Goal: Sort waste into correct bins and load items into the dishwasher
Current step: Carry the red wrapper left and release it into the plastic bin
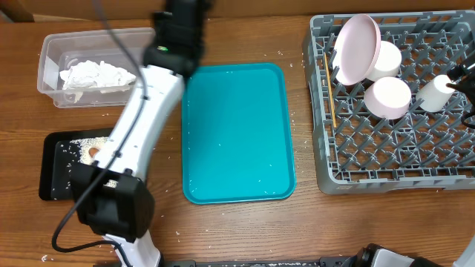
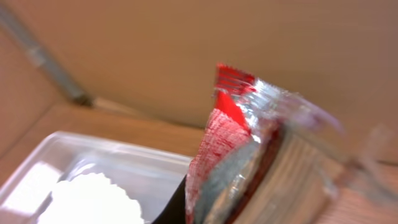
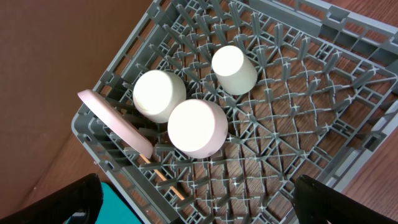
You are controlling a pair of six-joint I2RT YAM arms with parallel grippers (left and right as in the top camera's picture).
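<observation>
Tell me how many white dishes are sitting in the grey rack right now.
4. A plate stands on edge near the rack's left wall; two bowls sit right beside it; a cup lies further right. Something small could hide behind the plate.

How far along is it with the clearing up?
Nearly finished. Done: the plate, two bowls, cup and wooden stick sit in the grey rack; the napkin lies in the clear tub; rice is on the black tray. In hand: the left gripper pinches the red wrapper up beside that tub. Left: dropping it in.
</observation>
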